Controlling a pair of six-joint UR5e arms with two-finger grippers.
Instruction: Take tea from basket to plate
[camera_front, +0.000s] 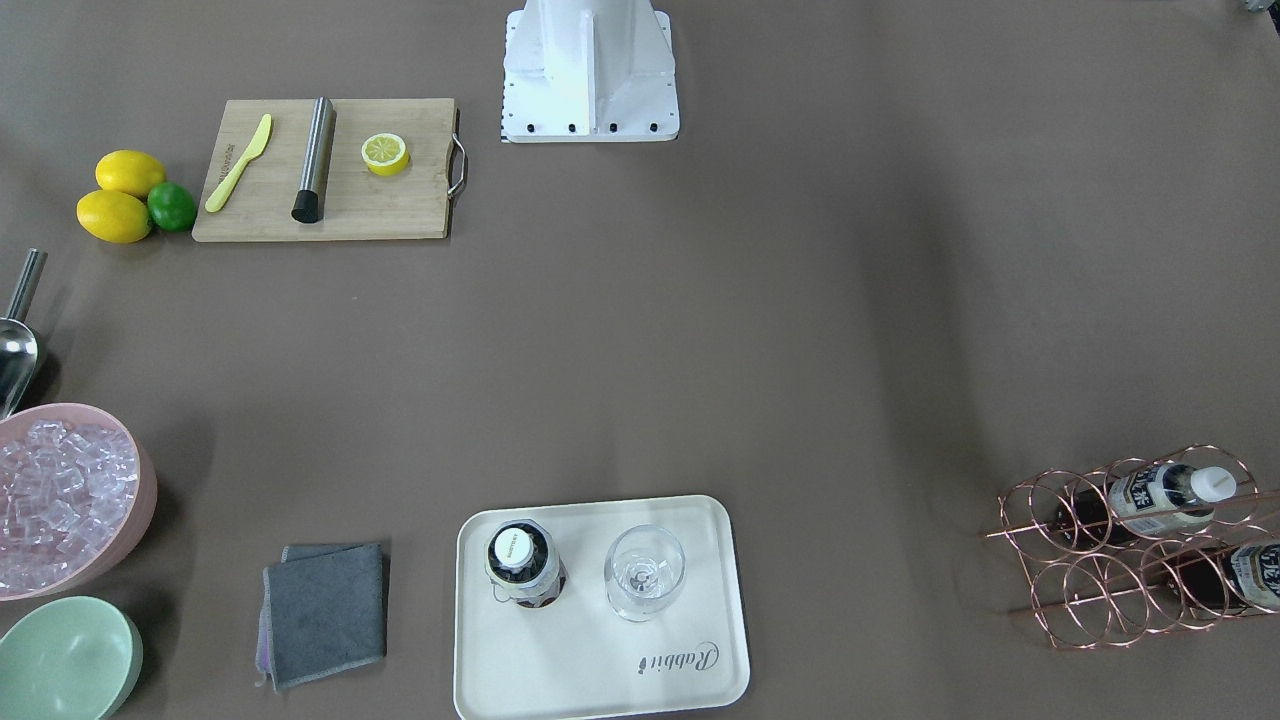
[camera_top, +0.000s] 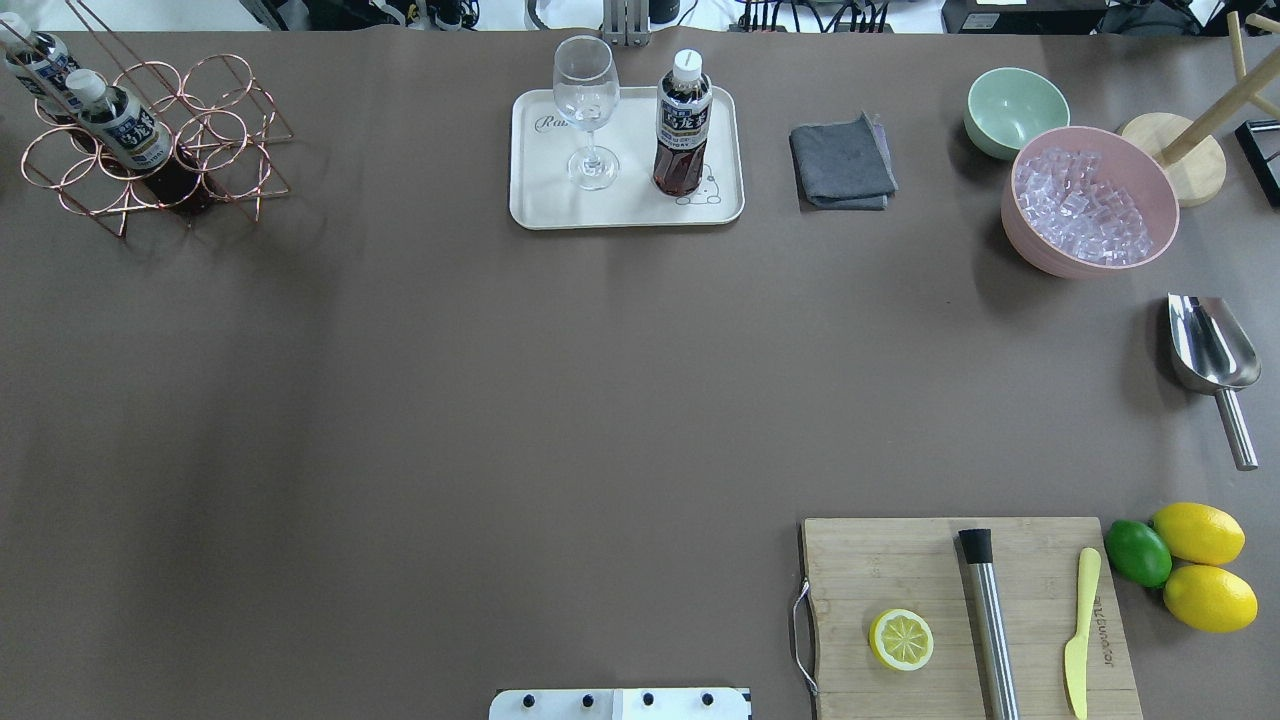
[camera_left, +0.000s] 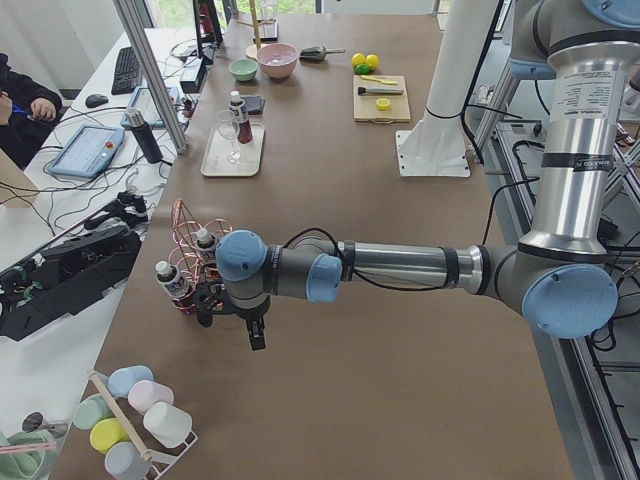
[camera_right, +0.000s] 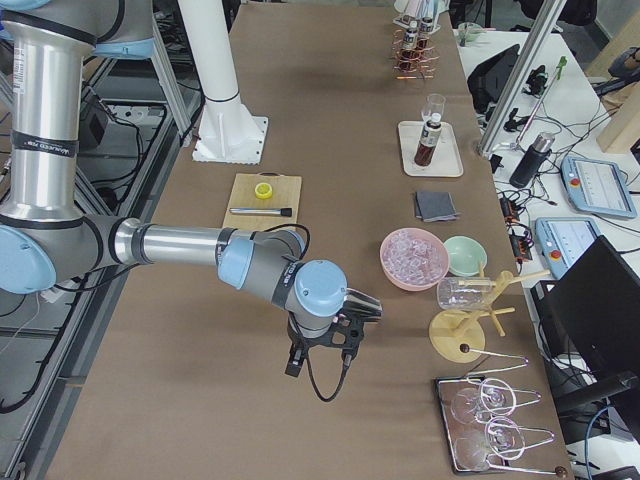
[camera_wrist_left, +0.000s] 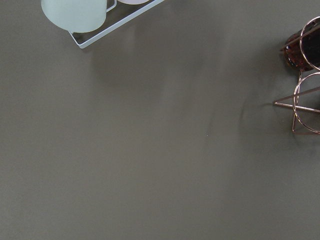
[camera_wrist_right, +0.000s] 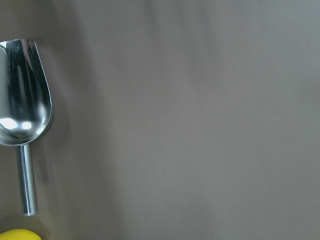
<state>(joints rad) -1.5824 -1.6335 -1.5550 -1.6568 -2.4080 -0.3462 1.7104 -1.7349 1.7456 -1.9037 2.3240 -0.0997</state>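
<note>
brown table (camera_top: 400, 400), things along its edges. left arm (camera_left: 400, 265) stretched low over one table end, left gripper (camera_left: 205, 303) just beside the basket (camera_top: 243, 152); fingers are wide open. right arm (camera_right: 180, 245) over the other end, right gripper (camera_right: 352, 335) near the pink bowl (camera_top: 1022, 240) w/ ice; fingers also wide open. cutting board (camera_top: 860, 570) close to robot base, w/ half lemon (camera_top: 901, 639), steel rod (camera_top: 990, 630), yellow knife (camera_top: 1080, 630). plate (camera_top: 625, 205) at far edge, abt the middle. on it one tea bottle (camera_top: 683, 125), upright, white cap on, next to a stemmed glass (camera_top: 586, 100), not touching. two more tea bottles (camera_top: 120, 125) leaning in basket cells.
</note>
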